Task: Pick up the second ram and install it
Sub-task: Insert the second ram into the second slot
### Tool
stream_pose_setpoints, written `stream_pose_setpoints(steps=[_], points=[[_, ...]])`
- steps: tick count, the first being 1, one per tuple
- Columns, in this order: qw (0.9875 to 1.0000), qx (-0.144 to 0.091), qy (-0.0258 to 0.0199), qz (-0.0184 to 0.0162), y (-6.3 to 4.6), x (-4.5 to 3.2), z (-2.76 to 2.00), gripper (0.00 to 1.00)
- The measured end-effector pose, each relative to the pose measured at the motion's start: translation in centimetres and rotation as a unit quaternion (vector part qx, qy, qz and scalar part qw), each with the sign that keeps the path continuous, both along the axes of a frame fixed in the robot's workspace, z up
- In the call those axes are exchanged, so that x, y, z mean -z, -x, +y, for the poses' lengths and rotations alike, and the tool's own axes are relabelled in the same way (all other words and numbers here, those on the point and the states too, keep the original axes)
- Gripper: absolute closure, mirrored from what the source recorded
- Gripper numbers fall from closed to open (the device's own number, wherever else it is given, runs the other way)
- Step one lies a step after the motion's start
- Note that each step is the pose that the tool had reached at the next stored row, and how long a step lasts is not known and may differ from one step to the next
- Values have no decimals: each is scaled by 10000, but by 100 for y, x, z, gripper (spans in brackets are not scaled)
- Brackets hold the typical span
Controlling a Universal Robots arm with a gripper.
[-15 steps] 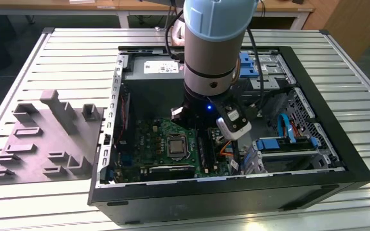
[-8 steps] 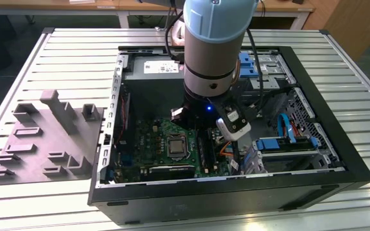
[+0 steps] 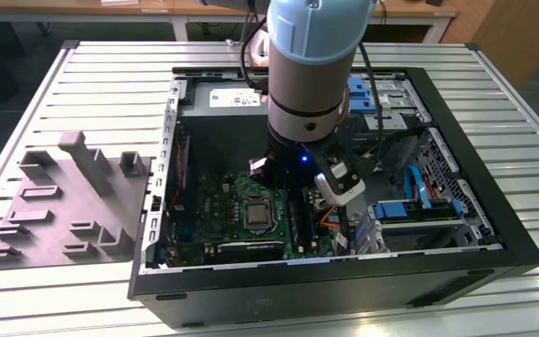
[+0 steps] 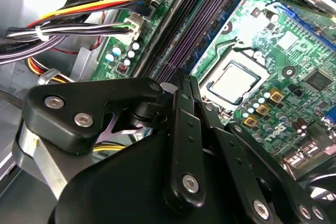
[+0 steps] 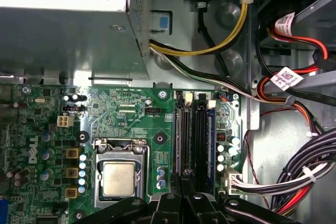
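My gripper hangs low inside the open computer case, over the black slot rails of the green motherboard. Its black fingers are pressed together, tips just above the near end of the rails. In line with the fingertips, a dark thin stick stands on edge in the rails; it looks like the second ram. Beside it runs a blue-green board edge. I cannot tell whether the fingers touch the stick. In the exterior view the gripper shows below the arm.
The processor socket lies beside the rails. Cable bundles and a yellow cable crowd the case's drive side. A metal housing stands past the board. The grey moulded holder tray sits on the slatted table at the exterior view's left.
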State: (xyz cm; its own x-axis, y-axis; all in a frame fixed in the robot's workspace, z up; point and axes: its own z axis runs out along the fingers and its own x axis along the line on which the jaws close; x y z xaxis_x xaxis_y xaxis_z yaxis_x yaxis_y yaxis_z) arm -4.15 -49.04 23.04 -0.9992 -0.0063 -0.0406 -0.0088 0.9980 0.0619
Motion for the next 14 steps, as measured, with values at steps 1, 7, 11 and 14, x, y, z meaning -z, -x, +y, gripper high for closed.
stream_pose_setpoints(steps=[1,7,11,14], points=[[10000,0,1,0,0,0,0,88],[10000,0,0,0,0,12,0,88],[10000,0,-2,0,6,16,3,88],[10000,0,-9,-1,8,29,5,88]])
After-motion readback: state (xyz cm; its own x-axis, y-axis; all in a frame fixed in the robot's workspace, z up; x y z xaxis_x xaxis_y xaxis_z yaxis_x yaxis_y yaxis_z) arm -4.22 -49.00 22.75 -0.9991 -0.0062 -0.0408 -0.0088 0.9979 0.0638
